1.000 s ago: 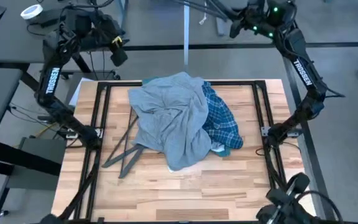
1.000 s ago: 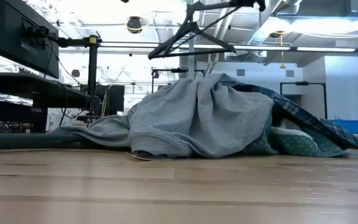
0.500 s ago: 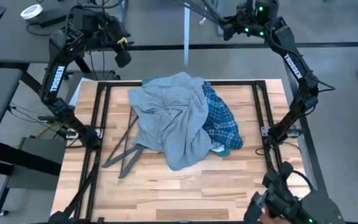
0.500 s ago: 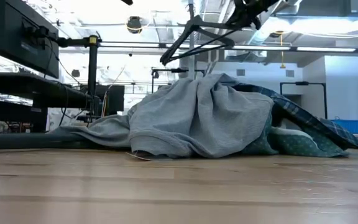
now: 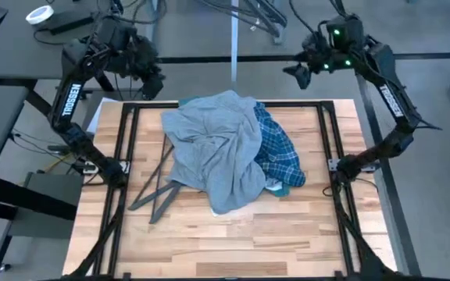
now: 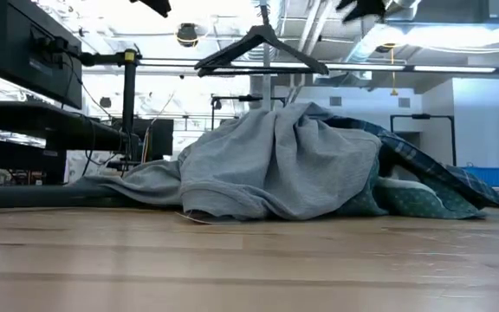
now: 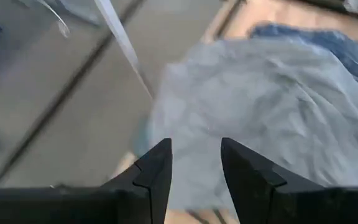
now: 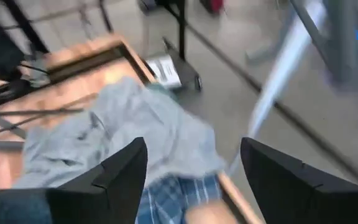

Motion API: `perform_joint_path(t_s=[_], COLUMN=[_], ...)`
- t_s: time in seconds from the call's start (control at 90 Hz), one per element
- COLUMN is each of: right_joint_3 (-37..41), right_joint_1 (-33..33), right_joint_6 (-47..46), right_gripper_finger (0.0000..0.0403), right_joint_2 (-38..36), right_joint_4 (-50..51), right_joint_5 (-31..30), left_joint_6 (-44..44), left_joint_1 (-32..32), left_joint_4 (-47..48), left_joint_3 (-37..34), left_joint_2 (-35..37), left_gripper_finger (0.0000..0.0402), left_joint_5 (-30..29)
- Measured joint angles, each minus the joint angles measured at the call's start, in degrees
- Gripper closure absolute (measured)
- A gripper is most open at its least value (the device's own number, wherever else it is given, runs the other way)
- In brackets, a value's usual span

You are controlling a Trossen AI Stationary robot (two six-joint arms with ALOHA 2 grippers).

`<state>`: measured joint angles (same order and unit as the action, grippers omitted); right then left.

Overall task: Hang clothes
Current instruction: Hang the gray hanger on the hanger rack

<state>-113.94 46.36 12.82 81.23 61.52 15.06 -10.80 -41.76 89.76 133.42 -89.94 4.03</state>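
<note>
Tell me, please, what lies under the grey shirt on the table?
Under the grey shirt, a blue-white plaid shirt shows on the right-arm side, with a bit of green shirt below it. Dark hangers stick out on the other side. How far they reach underneath is covered.

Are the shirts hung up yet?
Not yet. One hanger hangs empty on the rail. The grey tee, plaid shirt and green shirt lie piled on the table. Left gripper and right gripper are open and empty.
</note>
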Motion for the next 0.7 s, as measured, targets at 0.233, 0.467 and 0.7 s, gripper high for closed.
perform_joint_path(t_s=[0.233, 0.467, 0.7], right_joint_3=[0.1, 5.1, 11.3], right_joint_1=[-6.6, -10.9, -12.2], right_joint_6=[2.1, 2.0, -0.7], right_gripper_finger=[0.0163, 0.0163, 0.0163], right_joint_2=[-0.8, -0.3, -0.4], right_joint_4=[-0.3, -2.9, -7.8], right_joint_5=[0.0, 0.0, 0.1], left_joint_6=[18.4, 34.8, 51.0], left_joint_1=[16.1, 27.7, 32.9], left_joint_4=[0.0, -4.8, -24.7], left_joint_3=[-19.5, -53.6, -77.9], left_joint_2=[4.5, 12.1, 18.5], left_gripper_finger=[0.0281, 0.0281, 0.0281], left_joint_5=[2.3, -1.9, 6.8])
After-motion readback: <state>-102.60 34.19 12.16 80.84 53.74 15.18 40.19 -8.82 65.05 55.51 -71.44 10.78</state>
